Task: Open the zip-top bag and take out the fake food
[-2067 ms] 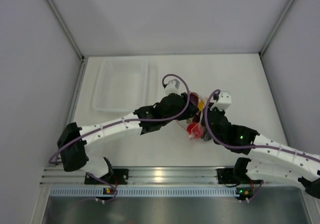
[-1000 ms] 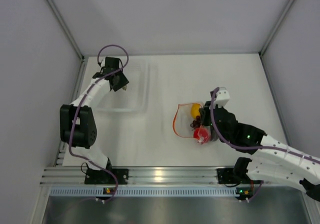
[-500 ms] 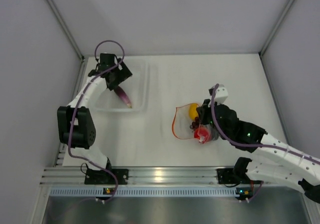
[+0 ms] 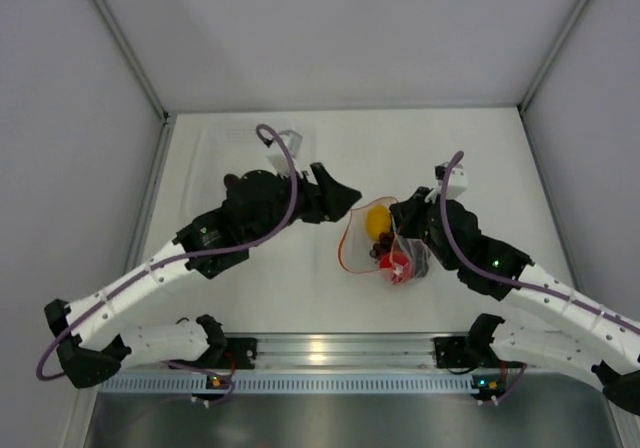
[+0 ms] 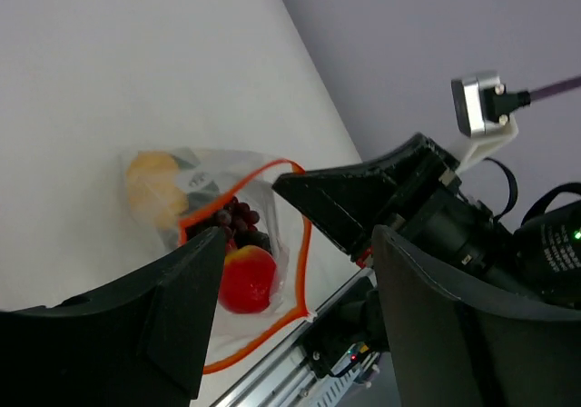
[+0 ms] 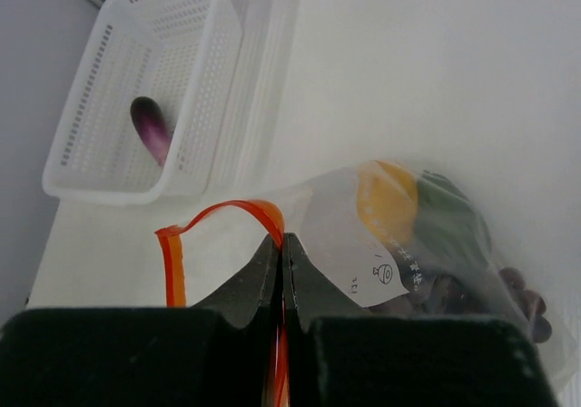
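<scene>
The zip-top bag (image 4: 342, 253) lies open at table centre, its red-orange strip spread in a loop. Inside are the yellow lemon (image 4: 378, 220), red tomato (image 4: 395, 266) and dark grapes (image 5: 234, 216); a dark green piece (image 6: 449, 225) shows in the right wrist view. My right gripper (image 4: 398, 230) is shut on the bag's zipper strip (image 6: 272, 214). My left gripper (image 4: 345, 200) is open and empty, just left of and above the bag's mouth, and the tomato (image 5: 247, 278) shows between its fingers (image 5: 172, 307). The purple eggplant (image 6: 150, 127) lies in the tray.
A clear perforated tray (image 6: 154, 53) stands at the back left, partly hidden by my left arm in the top view (image 4: 205, 158). The metal rail (image 4: 320, 348) runs along the near edge. Grey walls close the table on three sides.
My left arm swung from the tray, where it left the eggplant, back to the bag's mouth, open and empty. My right gripper kept its hold on the zipper strip.
</scene>
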Controlling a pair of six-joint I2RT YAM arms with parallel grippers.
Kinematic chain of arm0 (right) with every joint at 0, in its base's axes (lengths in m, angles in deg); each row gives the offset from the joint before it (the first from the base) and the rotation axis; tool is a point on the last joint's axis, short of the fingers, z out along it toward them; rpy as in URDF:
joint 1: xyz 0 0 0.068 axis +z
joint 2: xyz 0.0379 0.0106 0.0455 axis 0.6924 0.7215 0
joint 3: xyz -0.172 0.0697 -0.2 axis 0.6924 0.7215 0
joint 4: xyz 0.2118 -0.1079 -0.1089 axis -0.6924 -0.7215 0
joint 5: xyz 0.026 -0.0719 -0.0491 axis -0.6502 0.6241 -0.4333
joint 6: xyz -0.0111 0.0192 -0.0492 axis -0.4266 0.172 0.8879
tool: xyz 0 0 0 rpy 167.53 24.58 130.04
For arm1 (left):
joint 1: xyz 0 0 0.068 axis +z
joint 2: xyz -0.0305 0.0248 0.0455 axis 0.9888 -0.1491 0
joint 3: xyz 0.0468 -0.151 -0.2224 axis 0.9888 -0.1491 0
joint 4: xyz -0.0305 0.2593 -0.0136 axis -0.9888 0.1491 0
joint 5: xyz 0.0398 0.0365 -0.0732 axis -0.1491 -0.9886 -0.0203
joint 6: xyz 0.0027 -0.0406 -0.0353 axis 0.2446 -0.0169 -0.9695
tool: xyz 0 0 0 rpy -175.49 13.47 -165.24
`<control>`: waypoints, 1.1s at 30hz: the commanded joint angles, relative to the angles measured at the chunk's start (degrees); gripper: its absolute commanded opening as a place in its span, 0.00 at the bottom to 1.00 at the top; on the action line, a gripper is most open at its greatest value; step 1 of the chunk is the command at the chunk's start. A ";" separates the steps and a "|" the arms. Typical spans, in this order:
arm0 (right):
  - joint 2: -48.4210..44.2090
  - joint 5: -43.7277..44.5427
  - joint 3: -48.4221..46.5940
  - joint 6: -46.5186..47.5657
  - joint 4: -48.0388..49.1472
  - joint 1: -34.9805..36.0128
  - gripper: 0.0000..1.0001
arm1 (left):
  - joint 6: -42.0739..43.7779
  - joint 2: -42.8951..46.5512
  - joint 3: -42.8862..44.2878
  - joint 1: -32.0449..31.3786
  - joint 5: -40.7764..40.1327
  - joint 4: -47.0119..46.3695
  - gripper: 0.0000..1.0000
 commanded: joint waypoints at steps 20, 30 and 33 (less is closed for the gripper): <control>-6.94 -8.07 -3.45 4.99 -12.78 -8.59 0.00 | 1.13 -28.65 2.24 -15.09 -5.57 -8.81 0.50; -10.28 -5.34 -0.03 6.58 -19.03 -12.54 0.00 | 2.09 -35.43 4.53 -17.20 2.97 -6.36 0.68; -10.19 -6.13 1.12 6.40 -18.15 -12.55 0.00 | 3.05 -35.69 5.14 -18.07 1.66 -3.12 0.73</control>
